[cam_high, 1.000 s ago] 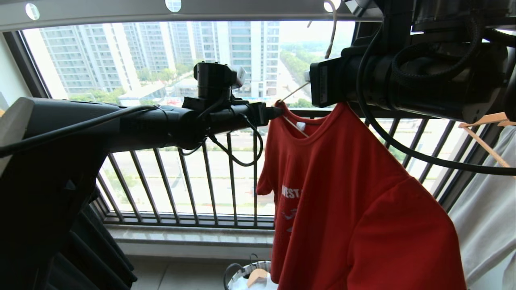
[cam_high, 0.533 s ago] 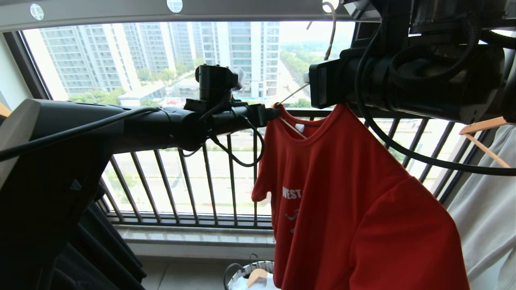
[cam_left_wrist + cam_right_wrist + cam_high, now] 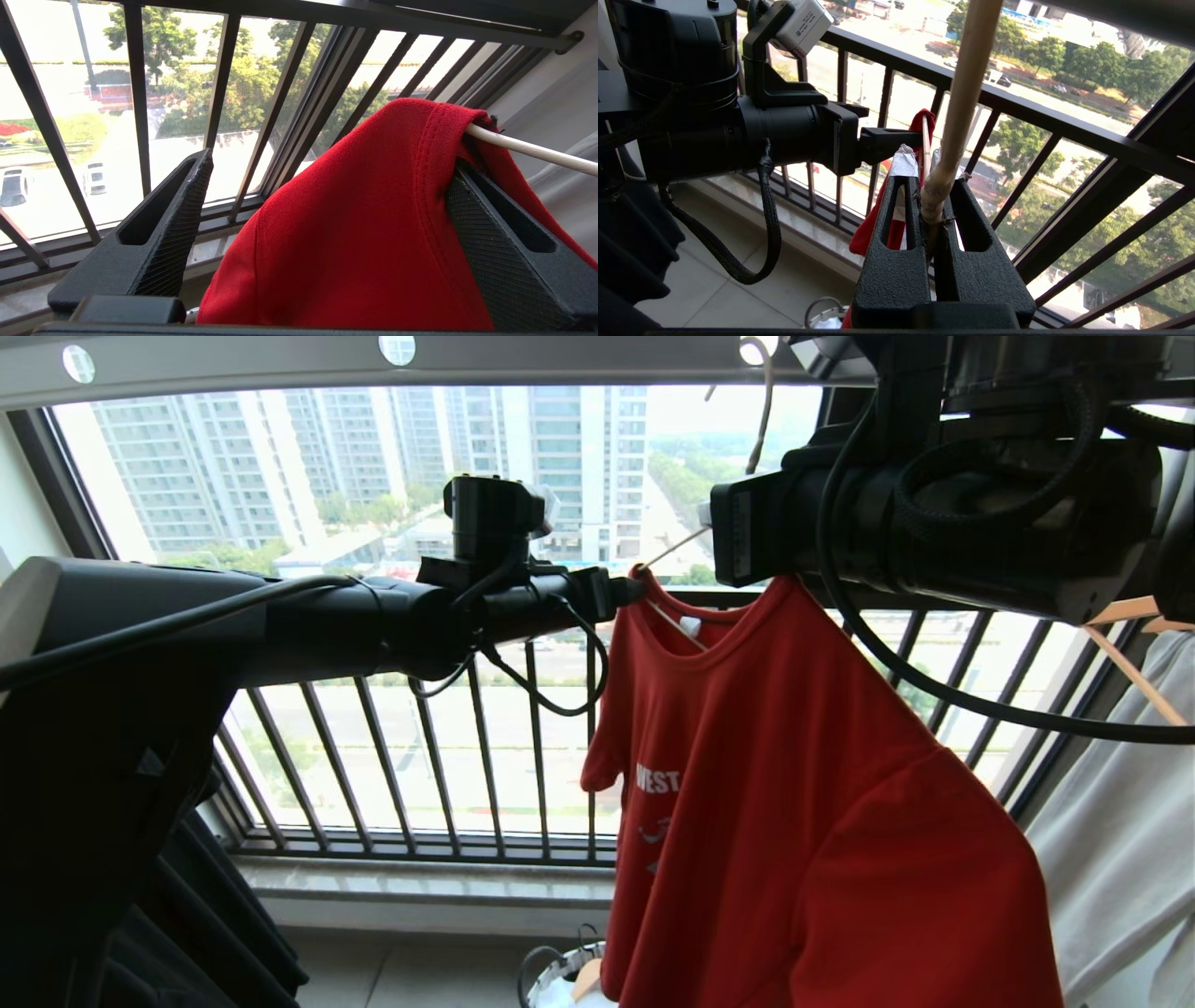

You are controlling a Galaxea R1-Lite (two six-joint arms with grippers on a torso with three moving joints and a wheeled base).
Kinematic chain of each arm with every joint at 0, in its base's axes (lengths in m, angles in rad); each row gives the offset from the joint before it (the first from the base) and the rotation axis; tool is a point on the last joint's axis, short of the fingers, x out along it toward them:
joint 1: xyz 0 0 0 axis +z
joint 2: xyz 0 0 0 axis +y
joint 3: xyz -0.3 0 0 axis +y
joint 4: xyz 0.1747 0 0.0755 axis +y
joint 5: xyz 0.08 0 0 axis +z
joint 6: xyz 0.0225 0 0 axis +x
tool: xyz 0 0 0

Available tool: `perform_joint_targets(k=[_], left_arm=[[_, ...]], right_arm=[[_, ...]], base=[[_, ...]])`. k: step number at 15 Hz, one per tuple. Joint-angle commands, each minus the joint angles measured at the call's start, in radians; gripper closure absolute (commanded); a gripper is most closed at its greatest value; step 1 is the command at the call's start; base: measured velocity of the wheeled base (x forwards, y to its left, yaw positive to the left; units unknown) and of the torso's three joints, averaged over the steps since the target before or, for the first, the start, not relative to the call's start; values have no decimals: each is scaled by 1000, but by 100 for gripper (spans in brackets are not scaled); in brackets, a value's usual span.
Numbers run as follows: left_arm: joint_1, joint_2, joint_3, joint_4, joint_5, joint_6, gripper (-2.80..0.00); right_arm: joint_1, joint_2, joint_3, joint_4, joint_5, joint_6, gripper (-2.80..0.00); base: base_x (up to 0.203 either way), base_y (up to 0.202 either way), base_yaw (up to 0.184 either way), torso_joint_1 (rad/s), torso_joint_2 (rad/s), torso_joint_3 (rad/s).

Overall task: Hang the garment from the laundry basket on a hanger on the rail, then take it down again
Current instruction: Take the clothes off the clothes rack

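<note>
The red garment (image 3: 794,784) hangs on the thin white hanger (image 3: 761,411), whose hook reaches up to the grey holed rail (image 3: 233,359). My right gripper (image 3: 924,186) is shut on the hanger's neck (image 3: 966,84), just above the collar. From the left, my left gripper (image 3: 635,590) reaches to the shirt's shoulder. In the left wrist view that gripper (image 3: 329,161) is open wide, with the red shoulder (image 3: 355,224) between its fingers and the hanger's wire (image 3: 528,150) coming out of the cloth. The laundry basket (image 3: 551,971) stands on the floor below.
The dark barred window railing (image 3: 420,756) runs close behind the shirt. Wooden hangers (image 3: 1130,663) with a pale grey garment (image 3: 1120,840) hang at the right. A black garment (image 3: 215,915) hangs at the lower left. The basket (image 3: 822,315) also shows under the right wrist.
The shirt's lower part has swung a little to the left, showing more of its lettering. Both grippers keep their places and states.
</note>
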Motion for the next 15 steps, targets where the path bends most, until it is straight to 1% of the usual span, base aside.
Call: perform_joint_targets(k=[1,12,13,14,15], left_arm=[[1,-14,3,-3,-1,-8,-280],[1,12,-5,-4,2,-2,-280],[1,12,-6,-4,2,-2,-73],[1,12,-6,-4,0,-2,0],[1,12,-6,-4,2,-2,0]], right_arm=[[0,4,0,1,-2,-1,0],[0,2,-1,1,-2,-13,0],[0,2,-1,1,-2,-13,0],[0,2,-1,1,-2,-15,0],[0,2,-1,1,-2,-16,0]], base=[[0,0,0,0,0,0],[0,0,0,0,0,0],[0,0,0,0,0,0],[0,0,0,0,0,0],[0,0,0,0,0,0]])
